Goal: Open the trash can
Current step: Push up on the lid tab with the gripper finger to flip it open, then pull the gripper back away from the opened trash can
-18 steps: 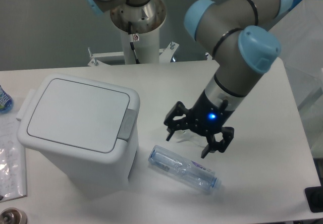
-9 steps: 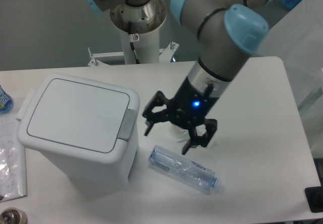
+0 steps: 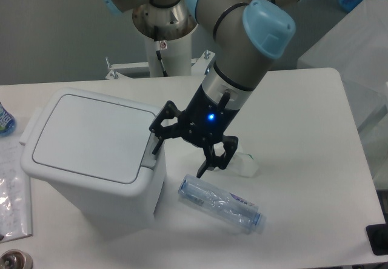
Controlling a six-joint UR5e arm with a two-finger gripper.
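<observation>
Tool (image 3: pixel 182 142) open, beside trash can (image 3: pixel 91 160) button tab (image 3: pixel 153 148). Risks: glancing off tab, shoving bin toward counter (image 3: pixel 303 190) left edge; nudging plastic bottle (image 3: pixel 221 203).

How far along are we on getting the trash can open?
Done: the pincer is at the right edge of the trash can, jaws open, one finger by the grey tab. In hand: lining up on that tab; actual contact cannot be told. Left: press it, since the lid lies flat and closed. The bottle lies on the table beside the can.
</observation>
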